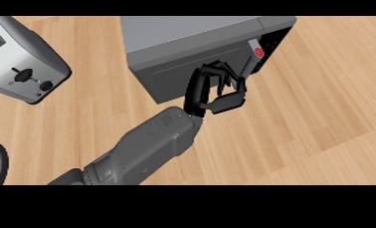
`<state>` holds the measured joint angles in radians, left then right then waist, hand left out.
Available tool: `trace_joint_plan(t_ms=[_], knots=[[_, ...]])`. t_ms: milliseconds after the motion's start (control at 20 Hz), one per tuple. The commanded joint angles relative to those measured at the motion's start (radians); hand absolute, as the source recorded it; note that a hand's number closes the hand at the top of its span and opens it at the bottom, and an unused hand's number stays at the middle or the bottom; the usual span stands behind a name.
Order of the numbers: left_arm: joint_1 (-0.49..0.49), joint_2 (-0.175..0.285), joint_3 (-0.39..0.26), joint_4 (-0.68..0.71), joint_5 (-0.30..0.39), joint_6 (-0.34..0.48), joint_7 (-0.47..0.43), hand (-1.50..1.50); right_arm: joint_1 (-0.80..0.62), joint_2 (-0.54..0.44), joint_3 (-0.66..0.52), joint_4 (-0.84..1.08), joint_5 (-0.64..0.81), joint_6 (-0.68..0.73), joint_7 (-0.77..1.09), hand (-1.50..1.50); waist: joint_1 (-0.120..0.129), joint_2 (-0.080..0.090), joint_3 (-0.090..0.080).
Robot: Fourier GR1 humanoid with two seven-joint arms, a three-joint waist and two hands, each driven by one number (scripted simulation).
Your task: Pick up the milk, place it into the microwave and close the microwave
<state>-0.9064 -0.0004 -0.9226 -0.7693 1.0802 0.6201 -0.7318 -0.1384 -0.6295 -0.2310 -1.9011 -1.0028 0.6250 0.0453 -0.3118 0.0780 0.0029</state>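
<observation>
Milk shows nowhere in view, presumably hidden inside the microwave (198, 33), at whose door (167, 76) the left hand (217, 90) sits with fingers curled on nothing, so a glancing push could slide off and leave it unlatched.

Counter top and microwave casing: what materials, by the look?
Light brown counter top: wood or wood-look laminate, matte; plank seams and grain show. Grey box-shaped microwave: probably painted metal or plastic, smooth, uniform, no grain; can't tell which.
</observation>
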Motion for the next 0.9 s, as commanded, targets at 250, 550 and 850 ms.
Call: trace_joint_plan(t_ms=[250,550,850], knots=[[-0.083,0.0,0.007,0.162,0.024,0.049,0.079,1.5,-0.01,-0.012,0.024,-0.011,-0.077,0.03,0.013,-1.5,0.018,0.003,-0.001],[-0.067,0.0,-0.008,0.191,0.056,0.097,0.093,1.5,0.004,-0.037,-0.005,-0.003,-0.112,0.04,0.018,-1.5,0.039,-0.002,-0.001],[-0.031,0.0,-0.004,0.199,0.107,0.112,0.088,1.5,0.031,-0.059,-0.032,-0.022,-0.133,0.028,0.03,-1.5,0.079,-0.011,-0.004]])
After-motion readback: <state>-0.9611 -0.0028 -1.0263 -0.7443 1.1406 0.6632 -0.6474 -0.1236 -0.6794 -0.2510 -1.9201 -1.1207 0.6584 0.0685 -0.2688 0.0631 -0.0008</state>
